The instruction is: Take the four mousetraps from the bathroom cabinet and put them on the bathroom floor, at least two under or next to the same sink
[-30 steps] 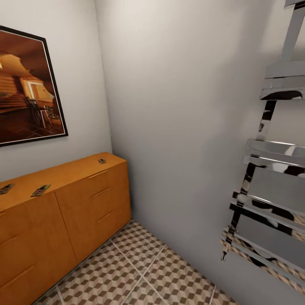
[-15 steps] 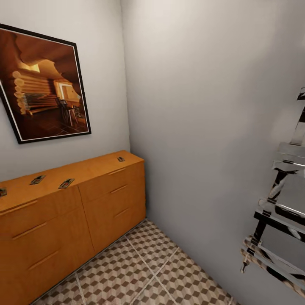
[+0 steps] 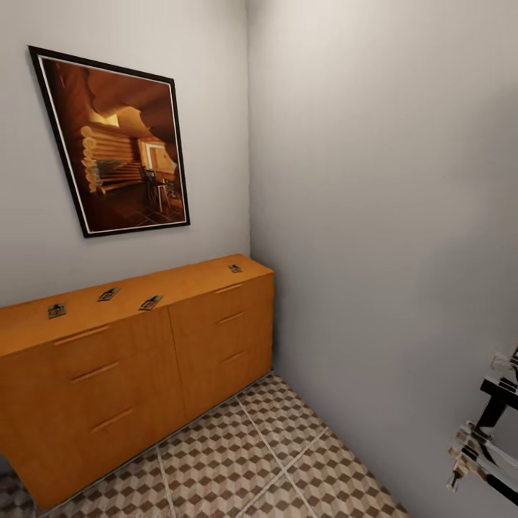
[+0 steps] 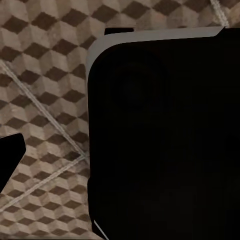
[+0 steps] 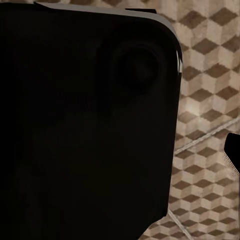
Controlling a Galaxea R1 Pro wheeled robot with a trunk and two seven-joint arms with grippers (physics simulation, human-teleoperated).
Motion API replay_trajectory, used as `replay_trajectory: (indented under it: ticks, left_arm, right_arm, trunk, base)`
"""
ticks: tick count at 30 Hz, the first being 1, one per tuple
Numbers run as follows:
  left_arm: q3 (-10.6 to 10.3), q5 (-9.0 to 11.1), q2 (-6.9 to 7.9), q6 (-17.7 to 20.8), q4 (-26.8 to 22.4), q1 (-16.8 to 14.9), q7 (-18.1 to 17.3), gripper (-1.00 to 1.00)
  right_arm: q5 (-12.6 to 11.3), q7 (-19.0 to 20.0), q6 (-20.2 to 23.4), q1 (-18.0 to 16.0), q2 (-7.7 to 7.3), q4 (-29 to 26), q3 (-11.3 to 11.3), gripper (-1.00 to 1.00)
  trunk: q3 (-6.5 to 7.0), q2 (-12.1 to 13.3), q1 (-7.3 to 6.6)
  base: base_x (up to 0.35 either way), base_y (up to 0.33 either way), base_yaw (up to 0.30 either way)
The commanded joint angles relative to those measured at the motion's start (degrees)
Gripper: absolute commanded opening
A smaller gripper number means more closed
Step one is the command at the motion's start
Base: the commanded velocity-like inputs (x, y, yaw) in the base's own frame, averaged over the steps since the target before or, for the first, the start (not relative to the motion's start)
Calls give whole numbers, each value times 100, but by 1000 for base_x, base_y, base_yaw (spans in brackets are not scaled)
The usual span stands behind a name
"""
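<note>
Pincers: can't tell if either is released or clenched. Both wrist views are mostly blocked by a dark housing close to the lens, with no fingers I can pick out. Past the housing, both look down at the bathroom floor (image 4: 45, 100), the cube-pattern tile with pale grout lines. No trap visible there, so nothing seems to be carried.

Landmark is the cabinet (image 3: 137, 367), orange-brown, standing against the wall under the framed picture (image 3: 115, 144), with its far end tight in the room corner.

All four mousetraps lie on the cabinet's flat worktop, none on the floor yet:
- first mousetrap (image 3: 57, 311) near the cabinet's near end
- second mousetrap (image 3: 108, 293) further along, toward the wall side
- third mousetrap (image 3: 151, 303) just beside the second, close to the front edge
- fourth mousetrap (image 3: 235, 269) well apart, at the corner end

The relation that matters: the traps sit ahead and to the robot's left, up at cabinet-top height, while both arms hang low over the tile. The left arm is probably the nearer one. The traps are too small to read their long axis.

The head view gives trap positions; the wrist views give only tile. A chrome towel rail (image 3: 485, 439) sits on the adjoining wall, to the right of the cabinet. No sink in view.
</note>
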Motion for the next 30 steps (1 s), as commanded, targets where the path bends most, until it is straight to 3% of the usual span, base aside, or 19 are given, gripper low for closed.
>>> replay_trajectory:
  ticks: [1, 30]
  left_arm:
    - [-2, 2, 0, -13, -2, -1, -1, 100]
    - [-1, 2, 0, -13, -2, -1, -1, 100]
  right_arm:
    - [9, -7, -15, 0, 1, 0, 2, 100]
    - [9, -7, -14, -1, -2, 0, 4, 100]
  trunk:
    - [-5, -3, 0]
    - [-5, -3, 0]
  base:
    - [0, 0, 269]
    - [0, 0, 269]
